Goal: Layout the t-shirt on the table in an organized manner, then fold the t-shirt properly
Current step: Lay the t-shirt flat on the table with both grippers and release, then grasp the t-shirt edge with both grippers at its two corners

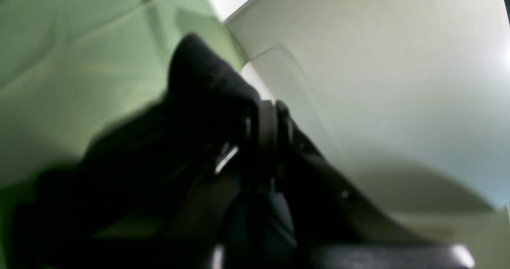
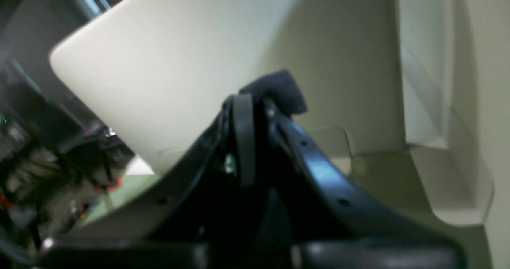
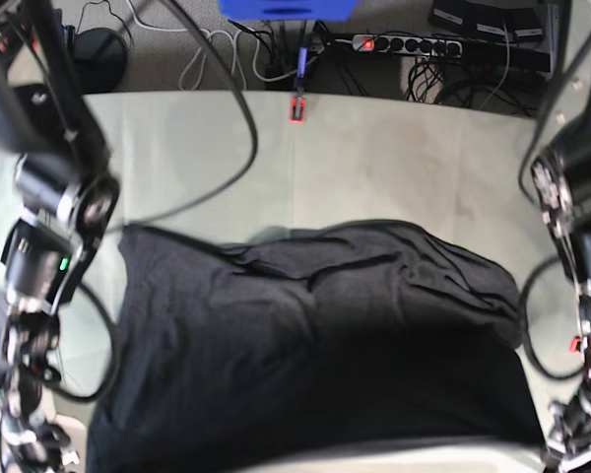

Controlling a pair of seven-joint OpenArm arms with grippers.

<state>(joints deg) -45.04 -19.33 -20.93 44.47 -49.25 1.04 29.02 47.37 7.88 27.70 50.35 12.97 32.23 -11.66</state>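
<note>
T-shirt [image 3: 335,335] looks matt cloth, table [image 3: 374,148] creased cloth w/ smooth areas.

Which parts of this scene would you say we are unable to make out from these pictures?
- Base view: the lower edge of the shirt, partly cut off by the picture's bottom edge.
- Left wrist view: the cloth's folds, dark and blurred.
- Right wrist view: the background at far left, too blurred to identify.
</note>
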